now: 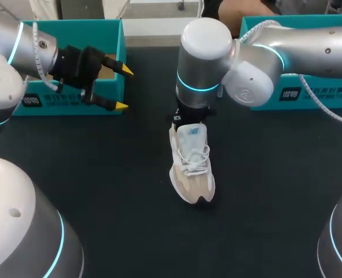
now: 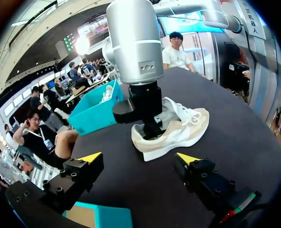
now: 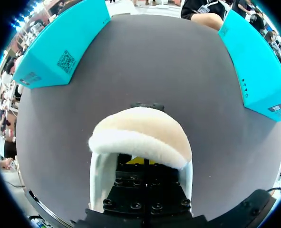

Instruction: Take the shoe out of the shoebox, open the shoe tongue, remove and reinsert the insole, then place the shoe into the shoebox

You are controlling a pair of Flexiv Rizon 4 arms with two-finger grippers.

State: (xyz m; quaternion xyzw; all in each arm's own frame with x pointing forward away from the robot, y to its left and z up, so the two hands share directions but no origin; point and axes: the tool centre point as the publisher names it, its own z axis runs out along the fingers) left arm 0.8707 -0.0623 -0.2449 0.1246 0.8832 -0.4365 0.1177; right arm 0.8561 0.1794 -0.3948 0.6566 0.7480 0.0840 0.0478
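Observation:
A white and beige shoe (image 1: 191, 168) stands upright on the black table (image 1: 101, 174) at the middle, toe toward the front edge. My right arm comes in across it, and my right gripper (image 1: 183, 124) points down into the heel opening. In the right wrist view its fingers (image 3: 145, 161) are pressed together inside the shoe (image 3: 140, 128), behind the fleecy heel collar; what they pinch is hidden. My left gripper (image 1: 124, 88) hangs open over the front wall of the left teal shoebox (image 1: 66, 103), holding nothing. Its view shows the shoe (image 2: 178, 130) well ahead of the spread fingers (image 2: 139, 158).
A second teal shoebox (image 1: 327, 92) stands at the back right, under my right arm; it shows in the left wrist view (image 2: 95, 111) with something white inside. The two boxes (image 3: 59, 47) (image 3: 259, 61) flank the table's far side.

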